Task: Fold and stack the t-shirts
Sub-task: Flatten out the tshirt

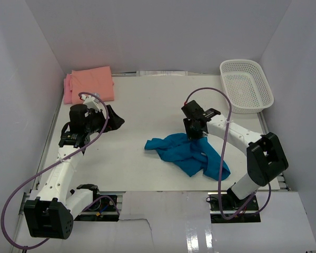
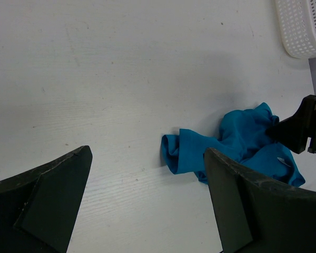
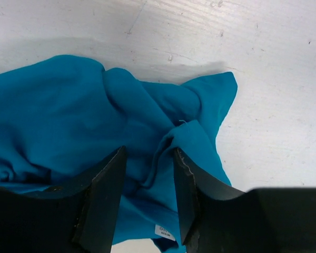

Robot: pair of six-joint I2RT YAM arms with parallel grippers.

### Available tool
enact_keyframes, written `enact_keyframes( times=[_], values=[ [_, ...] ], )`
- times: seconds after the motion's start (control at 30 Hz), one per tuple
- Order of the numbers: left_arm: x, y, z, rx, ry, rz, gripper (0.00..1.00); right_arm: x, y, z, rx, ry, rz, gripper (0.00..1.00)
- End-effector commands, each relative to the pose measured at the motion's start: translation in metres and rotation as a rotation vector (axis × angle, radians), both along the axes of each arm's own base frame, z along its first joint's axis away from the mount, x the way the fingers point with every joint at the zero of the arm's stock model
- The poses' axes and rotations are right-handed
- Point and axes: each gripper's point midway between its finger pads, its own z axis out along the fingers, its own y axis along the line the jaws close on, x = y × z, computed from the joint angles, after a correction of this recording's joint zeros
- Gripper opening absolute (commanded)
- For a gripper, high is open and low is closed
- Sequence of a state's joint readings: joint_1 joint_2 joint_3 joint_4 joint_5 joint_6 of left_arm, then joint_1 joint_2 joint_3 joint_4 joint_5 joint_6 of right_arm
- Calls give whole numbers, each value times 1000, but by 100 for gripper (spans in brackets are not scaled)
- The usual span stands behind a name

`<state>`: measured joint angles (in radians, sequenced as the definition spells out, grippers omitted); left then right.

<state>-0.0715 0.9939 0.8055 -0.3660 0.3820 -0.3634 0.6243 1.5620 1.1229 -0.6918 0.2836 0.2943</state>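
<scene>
Teal t-shirt (image 1: 187,153) lies crumpled, salmon t-shirt (image 1: 93,83) and pink t-shirt (image 1: 67,89) folded: three.

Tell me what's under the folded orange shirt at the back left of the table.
A pink shirt lies under the orange shirt, with only a strip showing along the left edge. The rest of the pink one, and anything else beneath, is covered.

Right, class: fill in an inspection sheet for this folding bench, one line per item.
Surface: white table, lightly scuffed.
Job's things: teal t-shirt crumpled mid-table; folded salmon t-shirt over pink t-shirt, far-left corner.
Clutter: white mesh basket, far right.
Grippers: left pincer wide open, empty; right pincer astride a teal fold, grip unclear.
Cables: purple cable loops along each arm.
Surroundings: plain white walls.
</scene>
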Motion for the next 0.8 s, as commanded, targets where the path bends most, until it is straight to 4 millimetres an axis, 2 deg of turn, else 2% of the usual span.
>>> enact_keyframes(
  times=[0.0,0.13,0.37,0.47,0.57,0.63,0.73,0.77],
  values=[
    [1,-2,15,2,-42,-17,98,19,5,8,-6,-67,-10,47],
    [2,-2,15,4,-42,-18,98,21,-5,9,-49,-88,-46,41],
    [1,-2,15,4,-42,-14,98,21,-16,9,-98,-101,-80,45],
    [1,-2,15,5,-44,-18,98,20,-18,3,-110,-90,-85,35],
    [1,-2,15,5,-41,-18,98,21,-20,2,-123,-89,-95,8],
    [2,-1,15,7,-41,-14,98,23,-17,7,-109,-101,-96,8],
    [2,-1,14,9,-41,-14,98,41,4,30,-33,-144,-52,8],
    [2,-1,14,8,-39,-13,98,59,21,58,21,-204,-22,8]
  ],
)
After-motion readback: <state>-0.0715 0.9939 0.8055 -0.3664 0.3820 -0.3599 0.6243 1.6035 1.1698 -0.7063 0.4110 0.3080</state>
